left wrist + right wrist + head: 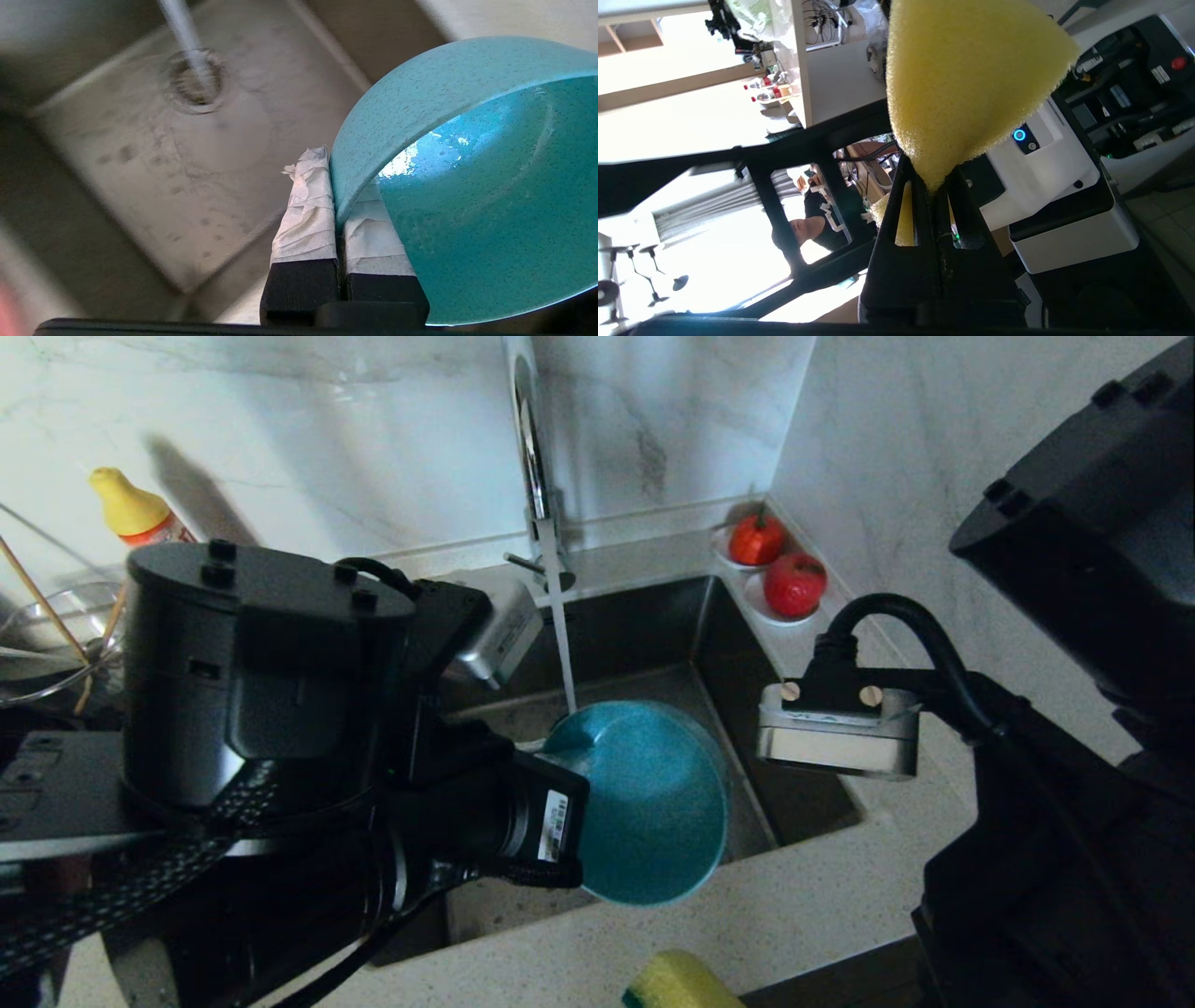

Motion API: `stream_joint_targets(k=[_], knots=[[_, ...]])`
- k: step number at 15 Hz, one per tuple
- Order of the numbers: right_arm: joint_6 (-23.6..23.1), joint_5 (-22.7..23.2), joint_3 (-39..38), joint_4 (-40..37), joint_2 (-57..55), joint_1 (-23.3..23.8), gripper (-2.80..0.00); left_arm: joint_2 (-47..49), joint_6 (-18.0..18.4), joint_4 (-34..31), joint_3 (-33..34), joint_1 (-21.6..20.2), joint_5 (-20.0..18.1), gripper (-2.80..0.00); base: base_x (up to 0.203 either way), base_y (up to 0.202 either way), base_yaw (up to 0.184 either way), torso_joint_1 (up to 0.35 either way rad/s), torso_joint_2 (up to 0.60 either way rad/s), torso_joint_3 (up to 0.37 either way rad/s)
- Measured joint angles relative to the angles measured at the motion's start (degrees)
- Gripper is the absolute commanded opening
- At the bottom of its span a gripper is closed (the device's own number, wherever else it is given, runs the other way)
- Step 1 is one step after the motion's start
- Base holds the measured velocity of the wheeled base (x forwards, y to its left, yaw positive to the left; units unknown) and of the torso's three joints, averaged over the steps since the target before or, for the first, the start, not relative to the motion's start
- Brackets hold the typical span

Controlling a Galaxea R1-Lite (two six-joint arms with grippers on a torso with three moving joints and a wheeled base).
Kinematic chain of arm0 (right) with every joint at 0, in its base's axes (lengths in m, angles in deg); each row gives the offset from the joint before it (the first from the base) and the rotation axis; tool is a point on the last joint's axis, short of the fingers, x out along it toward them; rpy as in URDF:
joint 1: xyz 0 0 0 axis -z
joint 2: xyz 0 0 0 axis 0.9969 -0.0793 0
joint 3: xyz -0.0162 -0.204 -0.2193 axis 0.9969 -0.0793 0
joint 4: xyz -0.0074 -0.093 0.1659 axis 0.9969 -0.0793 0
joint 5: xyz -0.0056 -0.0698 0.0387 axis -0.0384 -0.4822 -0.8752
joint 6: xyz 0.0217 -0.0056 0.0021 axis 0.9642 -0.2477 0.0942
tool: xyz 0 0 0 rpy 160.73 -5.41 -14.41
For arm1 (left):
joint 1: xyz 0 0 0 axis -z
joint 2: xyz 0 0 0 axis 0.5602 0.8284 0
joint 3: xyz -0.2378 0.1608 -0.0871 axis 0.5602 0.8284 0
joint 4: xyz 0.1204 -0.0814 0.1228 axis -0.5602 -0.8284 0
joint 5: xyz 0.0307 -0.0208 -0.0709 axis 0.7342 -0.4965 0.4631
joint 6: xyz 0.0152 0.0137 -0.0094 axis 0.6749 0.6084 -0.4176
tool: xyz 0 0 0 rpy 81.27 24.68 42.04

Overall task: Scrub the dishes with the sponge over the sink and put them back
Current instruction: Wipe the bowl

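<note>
A yellow-capped bottle is standing against the marble wall at about ten o'clock in the head view. Just below it, a clear glass bowl is sitting at nine o'clock. Two red fruits are resting on small white saucers at one o'clock, in the corner of the speckled countertop.

Left gripper clamped tight, arm reaching forward; right gripper pinched closed, arm low at near bench edge.
</note>
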Motion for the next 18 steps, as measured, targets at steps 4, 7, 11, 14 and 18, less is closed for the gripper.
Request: stream_joint_targets(k=[4,7,11,14,18], knots=[[0.2,0.0,2.3,0.1,-2.4,0.9,-2.8,1.7,0.9,0.5,-1.0,0.6,12.8,-2.8,0.0,0.0,0.0,0.0,0.0,0.0],[0.3,0.0,5.3,0.1,-5.0,1.8,-2.8,1.7,2.8,1.1,-1.1,1.4,19.4,-2.8,0.0,0.0,0.0,0.0,0.0,0.0],[0.3,0.0,8.9,0.0,-8.6,2.6,-2.8,0.6,6.4,8.6,0.7,1.5,21.5,-2.8,0.0,0.0,0.0,0.0,0.0,0.0],[0.3,0.0,11.0,0.0,-10.8,2.8,-2.8,-0.2,9.6,15.1,3.9,1.6,21.8,-2.8,0.0,0.0,0.0,0.0,0.0,0.0],[1.8,-0.1,14.5,0.5,-13.4,4.0,-2.8,-0.7,11.6,19.8,8.3,1.7,21.8,-2.8,0.0,0.0,0.0,0.0,0.0,0.0]])
